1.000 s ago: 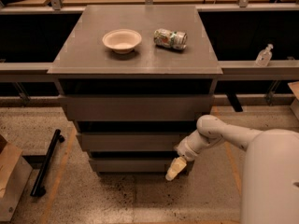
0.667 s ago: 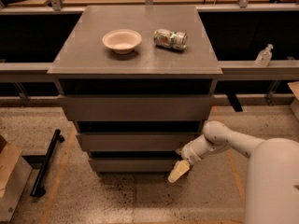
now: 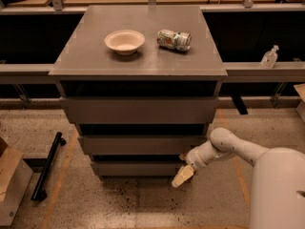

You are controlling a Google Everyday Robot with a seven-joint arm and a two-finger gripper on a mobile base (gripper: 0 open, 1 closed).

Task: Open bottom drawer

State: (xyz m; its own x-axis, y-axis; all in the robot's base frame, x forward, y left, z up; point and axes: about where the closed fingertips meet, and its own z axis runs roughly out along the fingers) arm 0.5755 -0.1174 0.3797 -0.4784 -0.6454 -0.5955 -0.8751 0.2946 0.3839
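A: Camera view: bottom drawer (image 3: 136,169), lowest of three, front looks about flush. Which step?

B: Engaging, I'd say. Gripper (image 3: 183,170) is at its right end, open. Next: catch the edge and pull straight toward the near side.

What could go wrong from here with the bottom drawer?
The gripper sits at the far right end of the bottom drawer, whose front shows no handle; it may slip off, or an off-centre pull may skew the drawer. A jolt could roll the can lying on its side on the cabinet top.
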